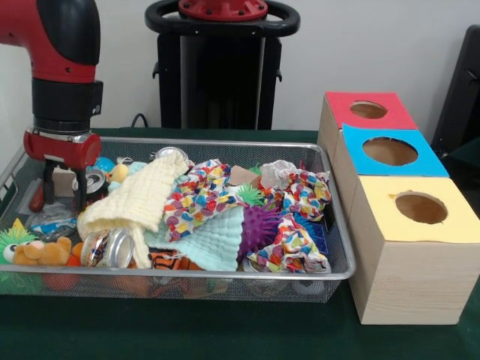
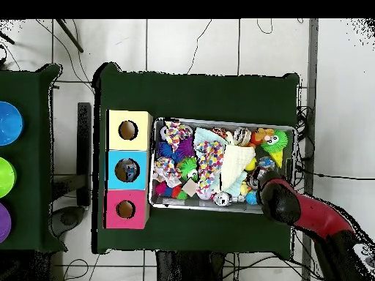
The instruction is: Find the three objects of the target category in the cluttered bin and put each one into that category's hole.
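Observation:
A wire mesh bin (image 1: pixel 247 144) (image 2: pixel 223 122) holds mixed clutter. A silver can (image 1: pixel 109 248) lies on its side at the near left, and a second can (image 1: pixel 94 181) stands beside my gripper. My gripper (image 1: pixel 64 196) hangs low in the bin's far left corner, open, its fingers (image 1: pixel 47 184) straddling a small beige piece. A yellow cloth (image 1: pixel 136 201), a multicoloured cloth (image 1: pixel 196 196) and a purple spiky ball (image 1: pixel 259 226) fill the middle. In the overhead view the arm (image 2: pixel 282 200) hides the gripper. The red box (image 1: pixel 367 110), blue box (image 1: pixel 390 151) and yellow box (image 1: pixel 420 208) each have a round hole.
A mint cloth (image 1: pixel 214 241), a green spiky ball (image 1: pixel 250 195), an orange plush toy (image 1: pixel 43 253) and a green fuzzy toy (image 1: pixel 13 241) crowd the bin. The three boxes (image 2: pixel 127 170) stand in a row against the bin's side. Coloured bowls (image 2: pixel 9 123) sit on a separate table.

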